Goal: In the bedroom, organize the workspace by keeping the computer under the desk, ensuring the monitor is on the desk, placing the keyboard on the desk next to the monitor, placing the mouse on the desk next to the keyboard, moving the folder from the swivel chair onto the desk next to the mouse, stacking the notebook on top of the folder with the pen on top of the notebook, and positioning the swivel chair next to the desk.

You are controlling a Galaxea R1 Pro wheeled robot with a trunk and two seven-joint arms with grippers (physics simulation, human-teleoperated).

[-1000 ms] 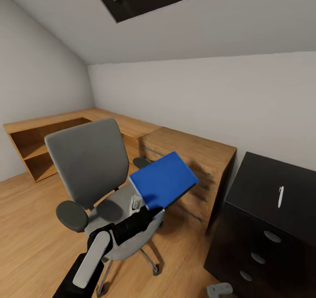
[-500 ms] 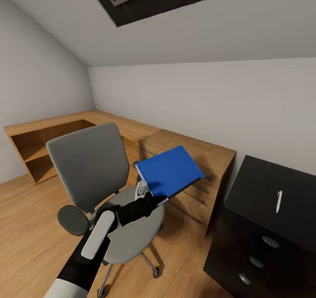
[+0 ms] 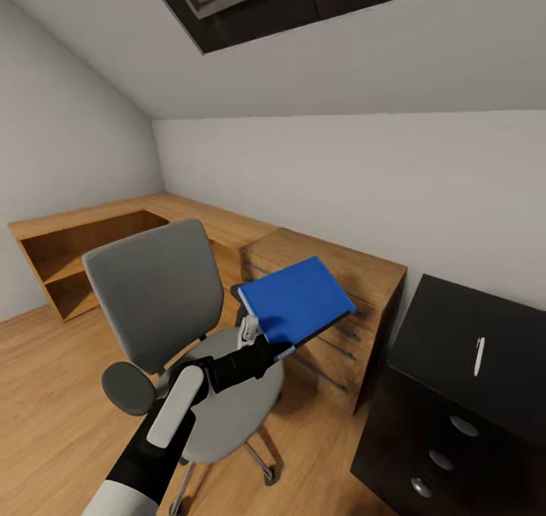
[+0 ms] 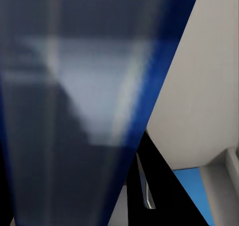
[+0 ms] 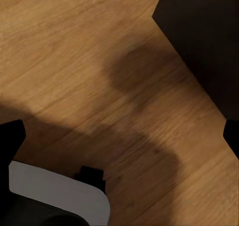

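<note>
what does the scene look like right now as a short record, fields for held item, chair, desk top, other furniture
held item: folder, bright blue, gripped at one edge by the left gripper, lifted clear above the seat
chair: swivel chair, grey, seat bare, standing on the wood floor
desk top: desk, glossy black, with the pen lying on it
other furniture: light-wood dresser beside the desk, open shelf unit along the wall
right gripper: open or shut cannot be told
</note>
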